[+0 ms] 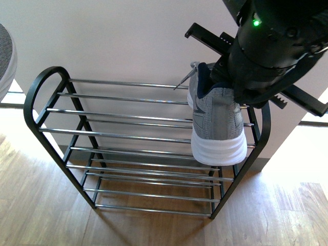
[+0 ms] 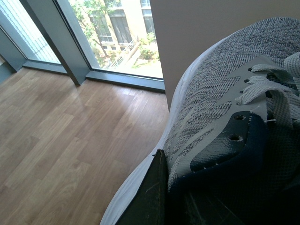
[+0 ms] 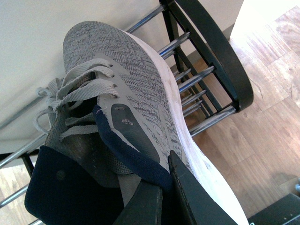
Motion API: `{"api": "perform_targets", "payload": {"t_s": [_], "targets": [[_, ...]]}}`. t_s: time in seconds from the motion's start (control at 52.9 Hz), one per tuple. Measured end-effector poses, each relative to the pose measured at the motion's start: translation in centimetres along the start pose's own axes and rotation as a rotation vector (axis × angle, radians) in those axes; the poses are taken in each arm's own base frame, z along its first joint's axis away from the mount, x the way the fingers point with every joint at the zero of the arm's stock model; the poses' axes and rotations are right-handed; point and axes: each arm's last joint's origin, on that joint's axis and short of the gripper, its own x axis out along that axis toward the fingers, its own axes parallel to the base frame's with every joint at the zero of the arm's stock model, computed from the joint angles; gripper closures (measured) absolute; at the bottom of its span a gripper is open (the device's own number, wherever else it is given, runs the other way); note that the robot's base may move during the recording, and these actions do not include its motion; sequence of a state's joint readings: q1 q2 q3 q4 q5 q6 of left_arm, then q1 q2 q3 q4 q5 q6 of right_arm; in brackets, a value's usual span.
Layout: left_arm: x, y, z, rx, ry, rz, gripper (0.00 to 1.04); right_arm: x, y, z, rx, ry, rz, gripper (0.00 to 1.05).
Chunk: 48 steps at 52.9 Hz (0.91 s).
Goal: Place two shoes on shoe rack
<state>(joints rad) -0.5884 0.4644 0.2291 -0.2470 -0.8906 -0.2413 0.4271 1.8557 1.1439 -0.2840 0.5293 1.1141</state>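
Shoes in view are two grey knit sneakers, and each arm holds one of them. First sneaker (image 1: pixel 218 120) is at the right end of the shoe rack (image 1: pixel 32 97), over the top tier of chrome bars, with its heel and thick white sole turned to the front camera and its toe toward the pale wall (image 1: pixel 128 41). I cannot tell if its sole already rests on the bars. The right gripper (image 3: pixel 166 192) is clenched on this sneaker at the navy collar near the heel: one black finger goes inside the opening and the other presses on the outer side well above the white sole. In the front view the big black right arm (image 1: pixel 271 46) covers this grasp. Second sneaker (image 2: pixel 220 103) shows in the front view only as a grey and white edge at the far left, well apart from the rack. The left gripper (image 2: pixel 161 197) grasps it at the collar, one dark finger flat on its outer side; the other finger is lost in the dark inside. Behind it are the wooden floor (image 2: pixel 61 140) and a large window (image 2: pixel 117 33)
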Motion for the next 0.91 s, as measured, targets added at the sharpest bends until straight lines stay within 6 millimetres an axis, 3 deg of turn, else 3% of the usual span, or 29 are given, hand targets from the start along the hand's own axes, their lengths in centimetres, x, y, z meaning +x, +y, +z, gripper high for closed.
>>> {"api": "perform_targets", "payload": {"t_s": [0.17, 0.378, 0.567, 0.908], "targets": [[0.0, 0.0, 0.0, 0.0, 0.0, 0.0, 1.03, 2.2, 1.0, 0.4, 0.017, -0.025, -0.005, 1.03], [0.0, 0.0, 0.0, 0.0, 0.0, 0.0, 1.03, 3.6, 0.8, 1.9, 0.027, -0.059, -0.007, 1.03], [0.0, 0.0, 0.0, 0.0, 0.0, 0.0, 1.03, 5.2, 0.1, 3.1, 0.039, -0.082, -0.034, 1.03], [0.0, 0.0, 0.0, 0.0, 0.0, 0.0, 1.03, 8.0, -1.5, 3.0, 0.041, -0.067, -0.097, 1.03]]}}
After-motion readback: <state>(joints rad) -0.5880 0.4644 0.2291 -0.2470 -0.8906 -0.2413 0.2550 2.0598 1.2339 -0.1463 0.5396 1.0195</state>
